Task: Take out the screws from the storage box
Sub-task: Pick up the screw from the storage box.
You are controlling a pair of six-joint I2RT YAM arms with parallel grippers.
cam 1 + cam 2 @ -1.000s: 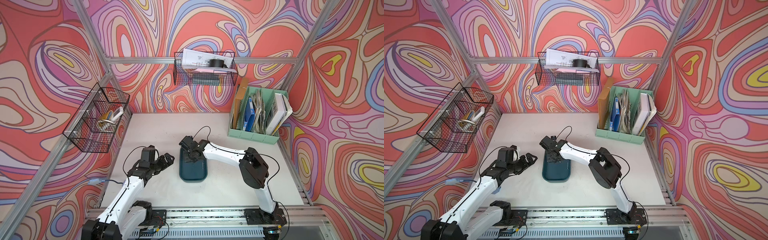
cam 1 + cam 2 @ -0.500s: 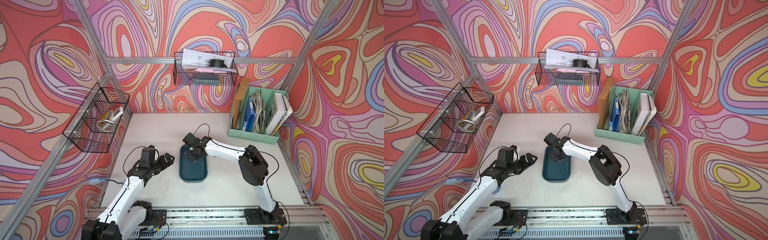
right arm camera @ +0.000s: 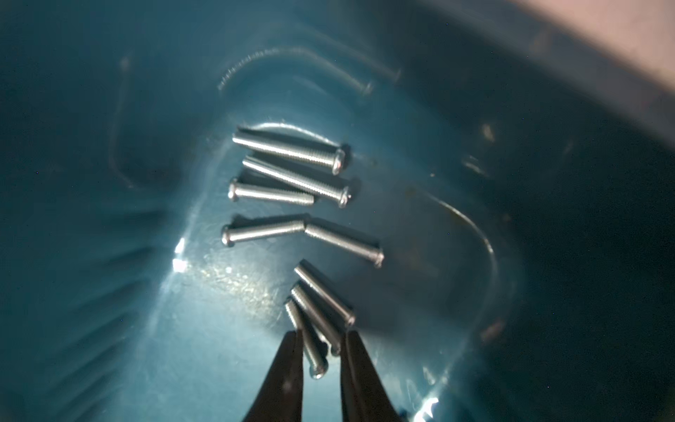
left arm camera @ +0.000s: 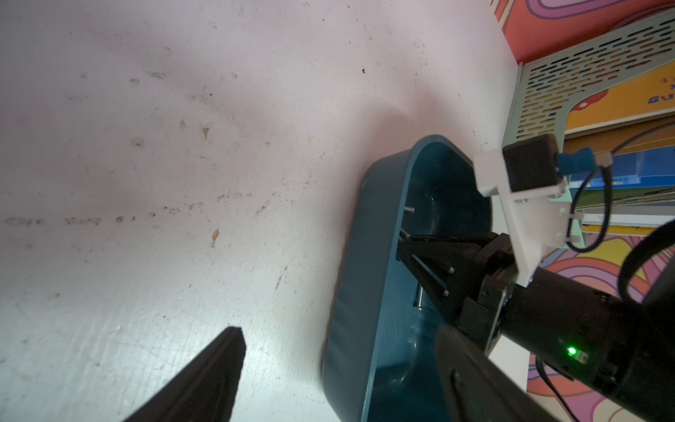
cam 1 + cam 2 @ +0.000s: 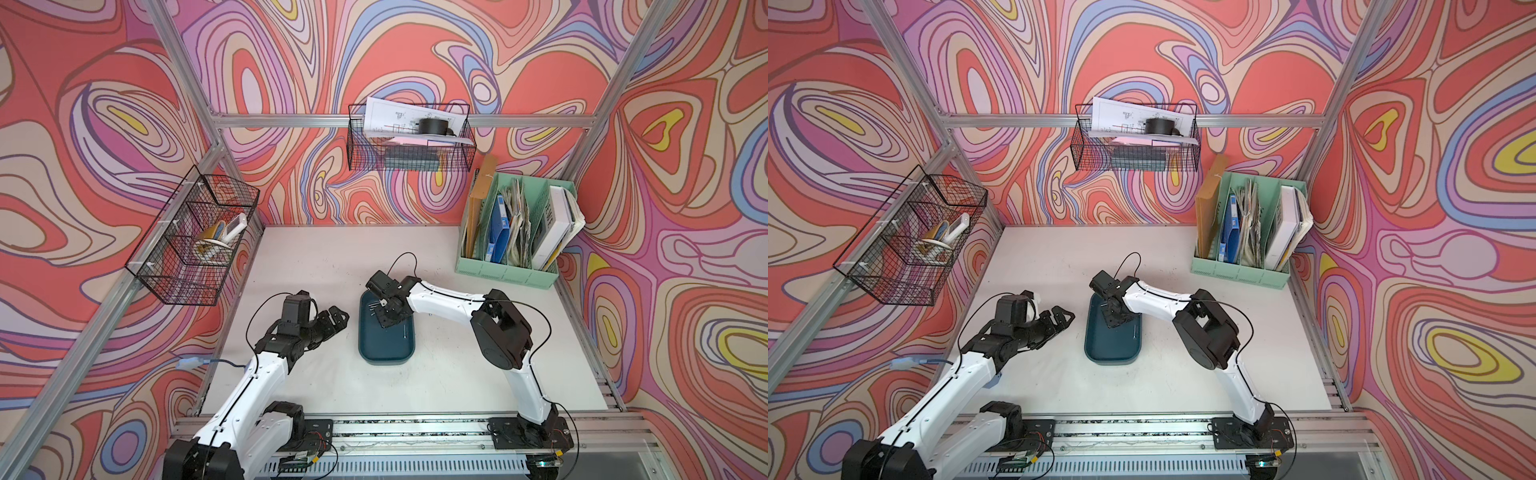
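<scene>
In both top views the shallow dark teal plastic tray (image 5: 386, 359) lies mid-table (image 5: 332, 257) with bare white surface along every rim. The left hand (image 5: 340, 316) is spread wide just beside its nearer long edge, and the right hand (image 5: 383, 322) dips into its far end among small silver-grey metal screws (image 5: 372, 305). The left wrist view shows the left hand's fingers (image 4: 215, 372) far apart with the tray's near long wall showing between them, the left finger over bare table and the right one over the tray. In the right wrist view eight screws lie on the tray floor near the curved end wall, with the right hand's fingertips (image 3: 288, 365) narrowly parted astride two; whether they pinch I cannot tell.
</scene>
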